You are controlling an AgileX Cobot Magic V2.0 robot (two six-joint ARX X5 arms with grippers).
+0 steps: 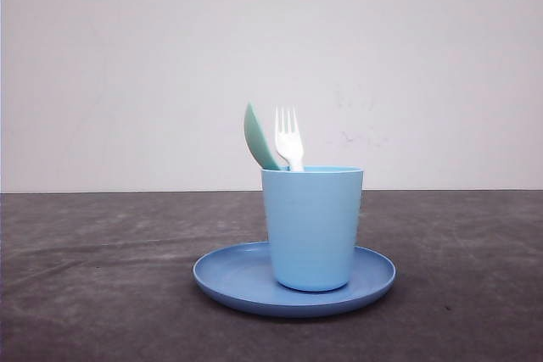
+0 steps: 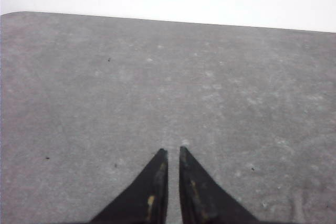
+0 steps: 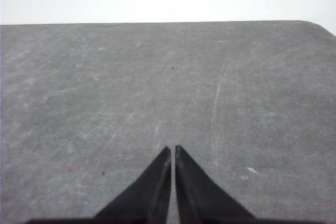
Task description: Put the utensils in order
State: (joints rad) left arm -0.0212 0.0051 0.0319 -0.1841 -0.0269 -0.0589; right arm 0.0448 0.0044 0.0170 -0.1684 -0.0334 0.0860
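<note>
While the fork [image 1: 289, 136] and spoon [image 1: 258, 139] are standing upright in the blue cup [image 1: 312, 226] on the plate [image 1: 229, 280], the left tool [image 2: 173, 153] and right tool [image 3: 172, 149] are hanging over bare grey worktop [image 3: 105, 87], each nearly closed (a thin slit between tips) and gripping nothing.

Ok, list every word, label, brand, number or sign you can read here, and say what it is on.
None: no readable text on the cup, plate, fork, spoon, table or wall.
Faint marks on the wall at right are smudges, not letters.
</note>
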